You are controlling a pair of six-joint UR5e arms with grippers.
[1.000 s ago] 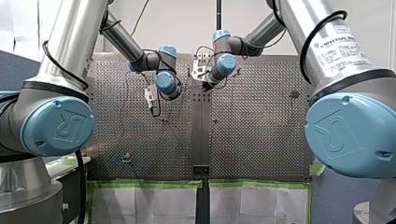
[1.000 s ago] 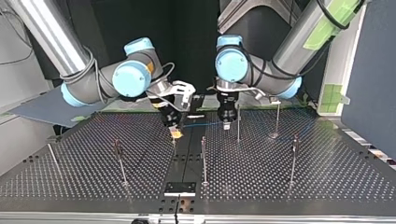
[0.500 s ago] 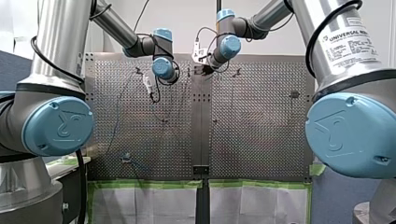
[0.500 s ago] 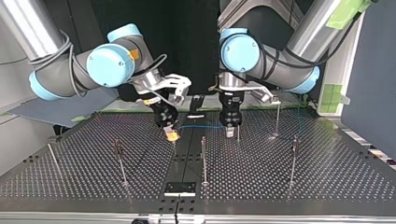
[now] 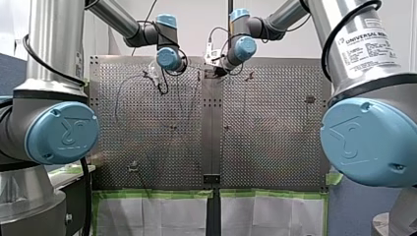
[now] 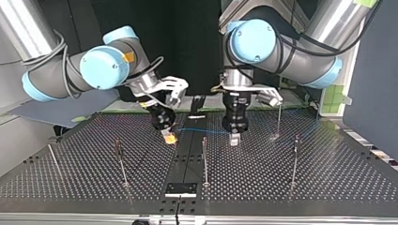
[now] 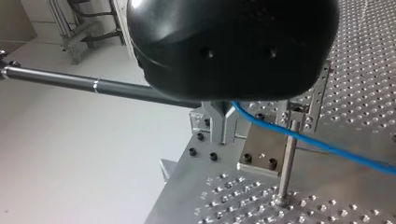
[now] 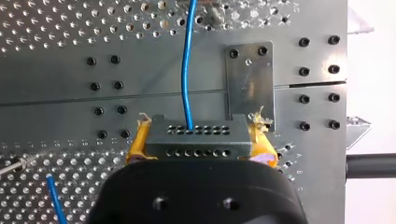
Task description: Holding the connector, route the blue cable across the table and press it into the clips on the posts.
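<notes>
Clamping the connector [image 8: 194, 134] is my right hand [image 8: 200, 142]; left hand [image 7: 223, 127] pinches the blue cable [image 7: 327, 149].

Connector [image 8: 194, 136] in my right hand [image 6: 169, 138]; cable [image 6: 202, 130] spans to my left hand [image 6: 234, 138]; post [image 6: 204, 161] before both, top view.

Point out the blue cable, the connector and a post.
blue cable [image 8: 185, 70]: right wrist view, straight run ahead of the connector.
connector [image 8: 196, 139]: right wrist view, middle of its holed face.
post [image 7: 286, 163]: left wrist view, midway up its shaft.
</notes>
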